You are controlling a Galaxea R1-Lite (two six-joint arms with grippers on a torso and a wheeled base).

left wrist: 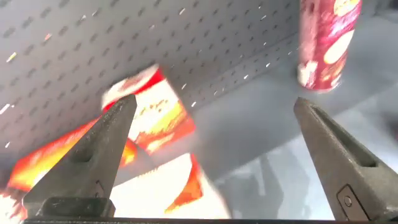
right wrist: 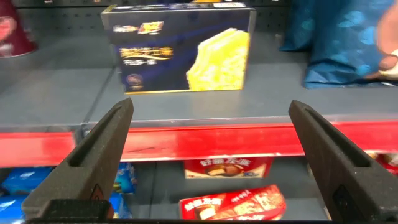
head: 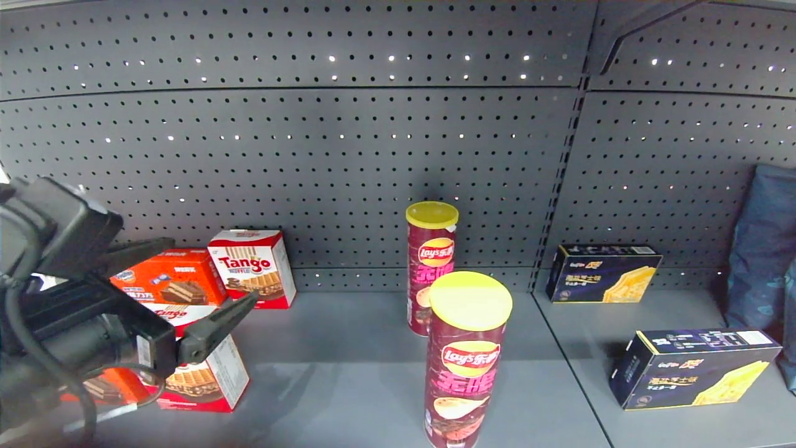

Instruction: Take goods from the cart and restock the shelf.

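My left gripper (head: 211, 274) hangs open over the left end of the grey shelf (head: 348, 348), above the wafer boxes, with nothing between its fingers (left wrist: 109, 146). Under it lie a red-and-white wafer box (head: 208, 373) and an orange box (head: 168, 277); another red-and-white box (head: 255, 267) stands by the pegboard. In the left wrist view the same boxes (left wrist: 155, 115) lie below the open left gripper (left wrist: 214, 102). My right gripper (right wrist: 211, 104) is open and empty in front of the red shelf edge (right wrist: 205, 140), facing a dark blue wafer box (right wrist: 180, 46).
Two maroon chip cans with yellow lids stand mid-shelf, one behind (head: 432, 267) and one in front (head: 466, 361). Two dark blue boxes (head: 603, 274) (head: 693, 367) and a blue bag (head: 762, 249) fill the right bay. Red packs (right wrist: 233, 202) lie on the lower shelf.
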